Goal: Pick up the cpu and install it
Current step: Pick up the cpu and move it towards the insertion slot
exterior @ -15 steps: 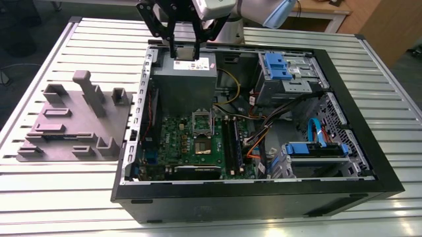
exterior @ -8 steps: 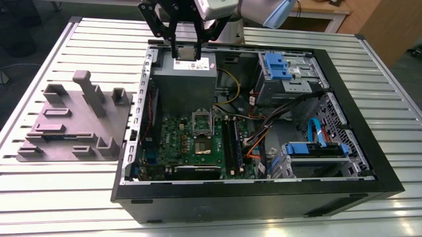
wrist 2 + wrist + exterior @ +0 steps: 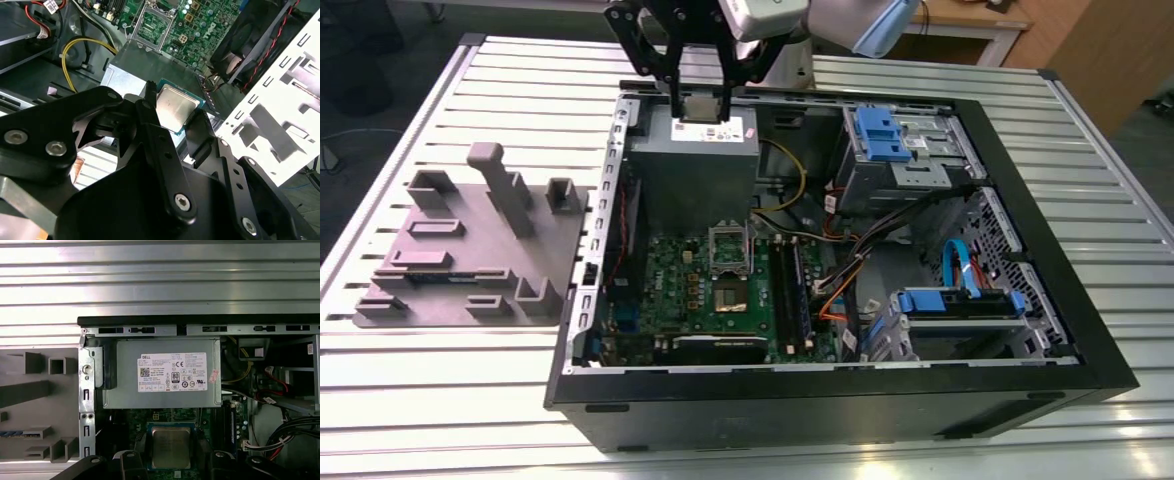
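Second wrist view: gripper (image 3: 176, 110) jaws pinch the cpu (image 3: 172, 103) by opposite edges, over the grey metal box (image 3: 694, 185), well apart from the board's socket (image 3: 151, 24).

Cpu (image 3: 172, 107): smooth, dull silvery metal top. Case (image 3: 854, 410): matt black. Table (image 3: 440, 400): ribbed bare metal, satin. Box (image 3: 160, 400): grey sheet metal, white paper label (image 3: 172, 372).

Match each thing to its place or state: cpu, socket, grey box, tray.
Things:
1 cpu
2 socket
3 grey box
4 tray

Places or states:
A on the green board
B on the table, beside the case
C held in the hand
D bearing a white label

Pairs: 1-C; 2-A; 3-D; 4-B
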You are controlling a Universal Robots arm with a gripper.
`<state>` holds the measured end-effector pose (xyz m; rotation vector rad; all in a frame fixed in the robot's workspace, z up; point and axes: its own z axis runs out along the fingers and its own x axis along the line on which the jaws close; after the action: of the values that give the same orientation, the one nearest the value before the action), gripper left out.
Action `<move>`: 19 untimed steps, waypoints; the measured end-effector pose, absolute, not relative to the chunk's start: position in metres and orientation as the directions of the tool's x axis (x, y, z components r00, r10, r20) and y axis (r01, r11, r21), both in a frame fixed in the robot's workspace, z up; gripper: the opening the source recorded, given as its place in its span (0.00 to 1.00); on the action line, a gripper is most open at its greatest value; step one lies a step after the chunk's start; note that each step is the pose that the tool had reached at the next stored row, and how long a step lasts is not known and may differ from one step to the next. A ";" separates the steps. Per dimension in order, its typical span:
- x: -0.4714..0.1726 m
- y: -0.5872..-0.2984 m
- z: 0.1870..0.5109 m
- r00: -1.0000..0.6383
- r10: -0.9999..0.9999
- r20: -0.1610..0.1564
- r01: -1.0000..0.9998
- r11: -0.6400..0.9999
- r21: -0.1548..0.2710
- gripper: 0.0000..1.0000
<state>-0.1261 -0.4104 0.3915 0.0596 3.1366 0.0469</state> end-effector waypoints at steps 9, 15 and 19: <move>-0.122 -0.410 0.392 -0.999 0.038 -0.004 0.038 0.999 0.030 0.47; -0.120 -0.410 0.392 -0.999 0.038 -0.004 0.038 0.999 0.030 0.47; -0.118 -0.410 0.392 -0.999 0.038 -0.004 0.038 0.999 0.030 0.47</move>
<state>-0.1181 -0.4104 0.3916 0.0596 3.1366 0.0468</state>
